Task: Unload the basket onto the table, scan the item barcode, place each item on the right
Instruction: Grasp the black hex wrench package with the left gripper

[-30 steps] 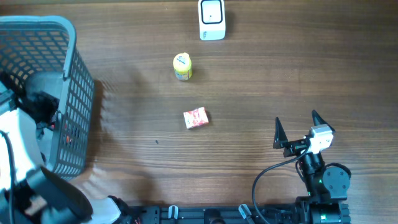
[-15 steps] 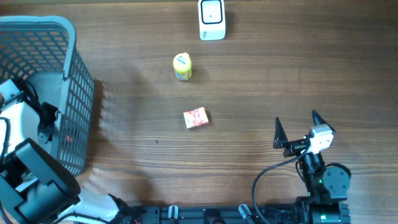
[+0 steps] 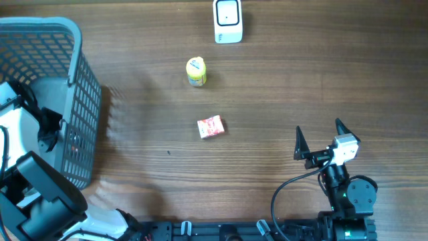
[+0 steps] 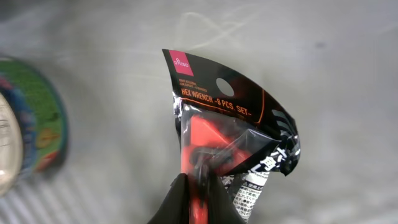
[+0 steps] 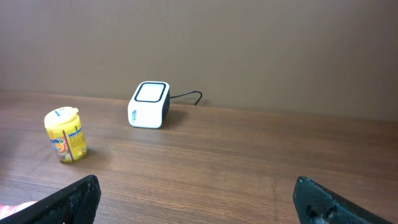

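Grip check: left end effector [image 4: 199,200] is down inside the basket [image 3: 80,100], fingers pinched tight on the bottom edge of the hex wrench pack [image 4: 230,124]. Pack stands up from the pinch, hang-hole end farthest from me. Colourful round item [image 4: 31,124] lies beside it, blurred.

Right end effector [image 3: 318,127] is spread wide and holds nothing, raised above the counter [image 3: 281,87], well apart from the scanner [image 3: 227,21].

Risks as I judge them:
- Pinch is on thin glossy film, so the pack could slip or swing on the lift.
- Pack could catch the basket wall coming out.
- White print label [image 4: 249,196] sits just beside my fingers. I cannot make out a barcode, and if it is there, my grip may block it.
- Film glare could spoil the read.
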